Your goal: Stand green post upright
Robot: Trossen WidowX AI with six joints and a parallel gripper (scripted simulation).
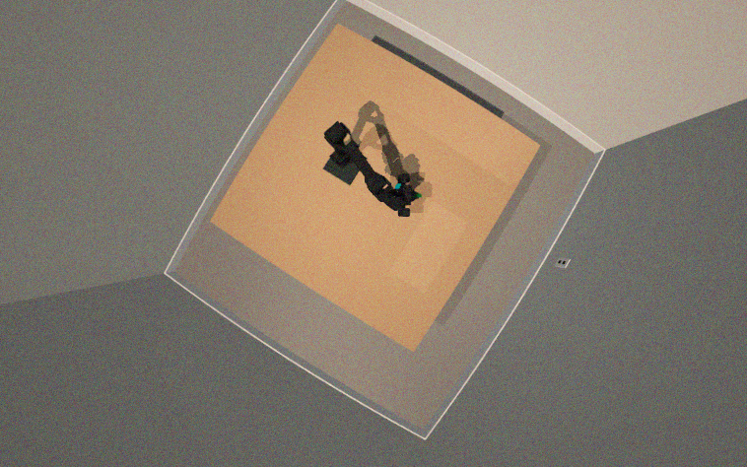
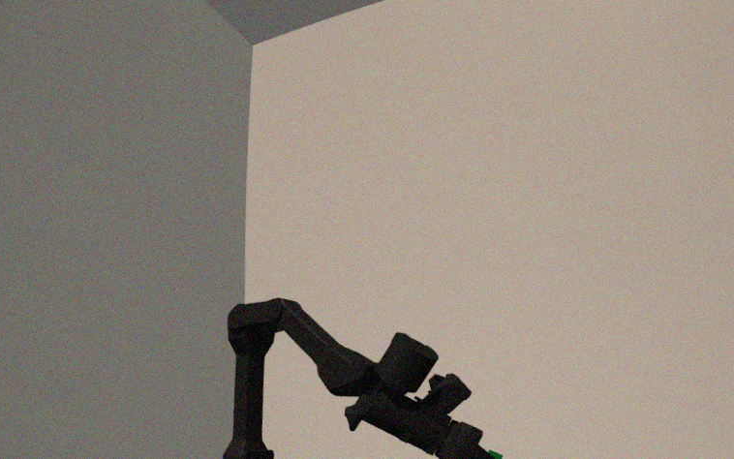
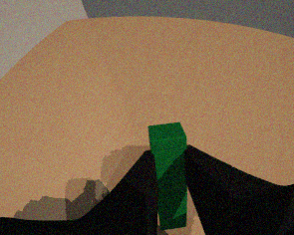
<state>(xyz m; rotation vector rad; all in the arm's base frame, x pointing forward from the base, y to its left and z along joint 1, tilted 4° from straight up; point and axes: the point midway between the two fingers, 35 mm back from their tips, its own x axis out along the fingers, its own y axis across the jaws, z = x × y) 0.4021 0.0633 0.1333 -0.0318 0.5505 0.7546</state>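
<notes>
Right now my claw is clamped on the green post, whose tip pokes out beyond it, above the desk.

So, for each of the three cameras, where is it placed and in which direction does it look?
Top: high overhead, looking straight down on the tan table; the whole arm shows, with a bit of cyan at the gripper.
Exterior: low and to the side, looking up at the walls; the arm from column to gripper shows at the bottom edge.
Wrist: on the arm's end, looking along the two dark fingers shut on the green post, over the table.
Shared: all three show the green post in the gripper.
</notes>
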